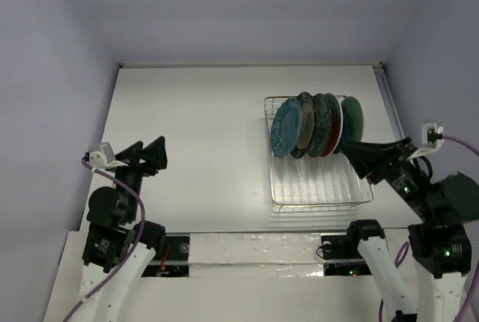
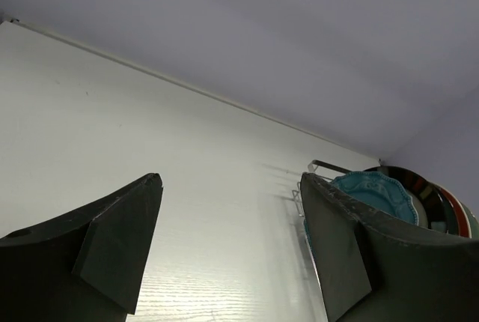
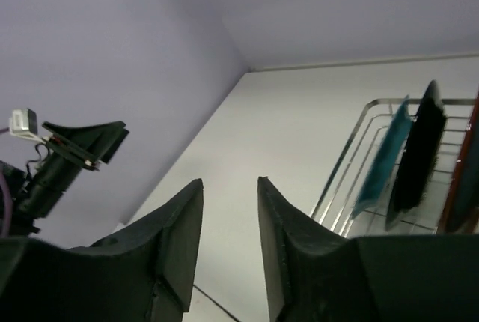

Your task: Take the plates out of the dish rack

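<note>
On the left side of the tabletop [image 1: 194, 120], the left claw [image 1: 146, 148] is wide open. Its two dark fingers [image 2: 112, 240] are far apart, and nothing is between them. It hangs over a bare white spot, well away from the rack [image 1: 318, 187]. From its own camera you can see the far corner of the rack and a bit of the blue plate [image 2: 374, 191] past the right finger.

Over on the right side, the right claw [image 1: 348, 147] is only open a little. In its own camera the two fingers [image 3: 179, 232] have a thin gap between them, and the gap holds nothing. From above, its tip is close to the near edge of the plates on the right side of the rack. I cannot tell if it touches one.

All the plates [image 1: 318, 123] are in the rack. They stand on their edges in a tight row at the far end. The blue plate [image 1: 287, 129] is the one most to the left. Next is a dark plate [image 1: 305, 121]. A red plate [image 1: 338, 131] and a green plate [image 1: 354, 116] are at the right end. The near half of the rack has only bare wires.

The rack sits on the right half of the tabletop. Pale purple walls [image 1: 239, 7] go all around.
</note>
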